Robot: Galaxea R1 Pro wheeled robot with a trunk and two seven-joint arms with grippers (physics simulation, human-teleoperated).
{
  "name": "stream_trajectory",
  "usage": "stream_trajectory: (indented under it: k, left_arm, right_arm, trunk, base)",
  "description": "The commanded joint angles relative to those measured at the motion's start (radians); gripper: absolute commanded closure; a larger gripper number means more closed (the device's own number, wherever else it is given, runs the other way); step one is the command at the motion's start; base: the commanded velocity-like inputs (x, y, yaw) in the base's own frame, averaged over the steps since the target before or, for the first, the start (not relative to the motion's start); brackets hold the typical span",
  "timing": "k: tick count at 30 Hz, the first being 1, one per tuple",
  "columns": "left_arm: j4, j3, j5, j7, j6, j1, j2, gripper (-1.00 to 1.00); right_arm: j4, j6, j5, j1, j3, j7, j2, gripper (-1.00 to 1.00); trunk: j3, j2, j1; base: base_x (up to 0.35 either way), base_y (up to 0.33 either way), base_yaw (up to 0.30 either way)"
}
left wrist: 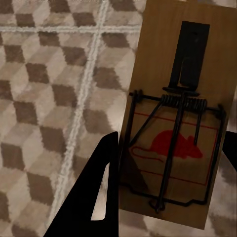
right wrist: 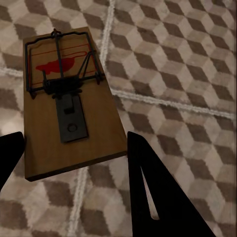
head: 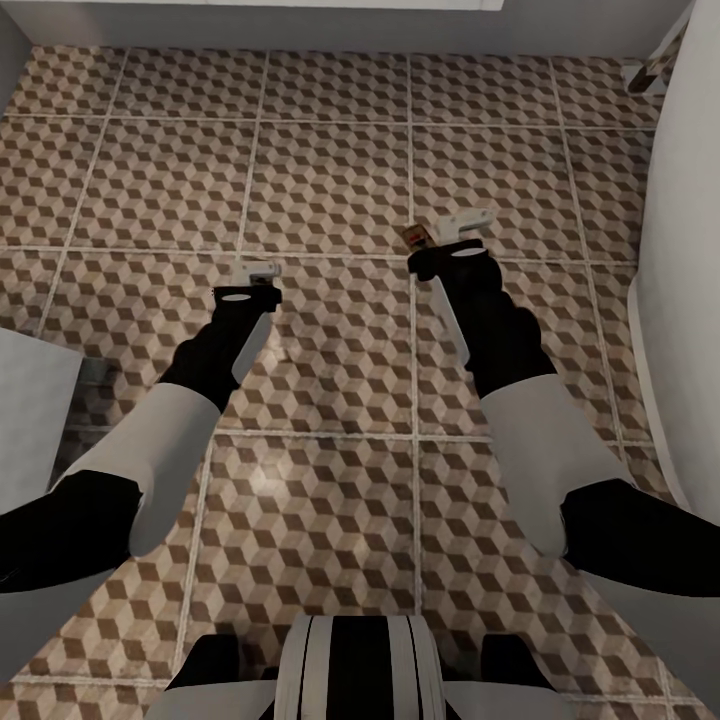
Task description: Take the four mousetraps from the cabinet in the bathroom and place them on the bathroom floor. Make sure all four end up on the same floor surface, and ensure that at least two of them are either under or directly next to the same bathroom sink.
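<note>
Two mousetraps show, both tan boards with dark wire and a red mouse print. One mousetrap [left wrist: 173,98] sits between the black fingers of my left gripper [left wrist: 173,140], which is shut on it above the cube-patterned bathroom floor [left wrist: 44,98]. The other mousetrap [right wrist: 69,108] is held the same way in my right gripper [right wrist: 76,138]. In the head view my left gripper [head: 258,272] and right gripper [head: 440,240] hang over the floor [head: 330,180]. A sliver of the right mousetrap [head: 414,237] peeks out beside the fingers. The cabinet and sink are out of view.
A tall white rounded fixture [head: 685,300] stands along the right side. A white block [head: 30,420] sits at the left by my left arm. A pale wall base [head: 300,22] runs across the far edge. Open tiles lie between and ahead of the arms.
</note>
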Motion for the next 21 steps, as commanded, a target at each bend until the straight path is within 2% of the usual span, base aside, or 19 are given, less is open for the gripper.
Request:
stream_trajectory:
  k: [1, 7, 21]
  left_arm:
    - [-0.002, -0.014, 0.008, 0.012, 0.005, -0.001, -0.001, 1.00]
    - [-0.005, -0.039, 0.008, 0.014, 0.005, -0.001, -0.008, 1.00]
    - [-0.010, -0.043, 0.008, 0.014, 0.005, -0.001, -0.011, 1.00]
  right_arm:
    - [-0.007, 0.012, 0.006, 0.000, 0.002, -0.004, 0.000, 1.00]
    - [-0.017, 0.020, 0.007, 0.000, 0.002, -0.004, 0.000, 1.00]
    - [-0.018, 0.021, 0.007, 0.000, 0.002, -0.005, 0.000, 1.00]
  trunk:
    - [-0.001, 0.000, 0.000]
    - [-0.001, -0.002, 0.003]
    - [-0.001, -0.005, 0.009]
  base:
    - [0.000, 0.000, 0.000]
    - [0.000, 0.000, 0.000]
    - [0.000, 0.000, 0.000]
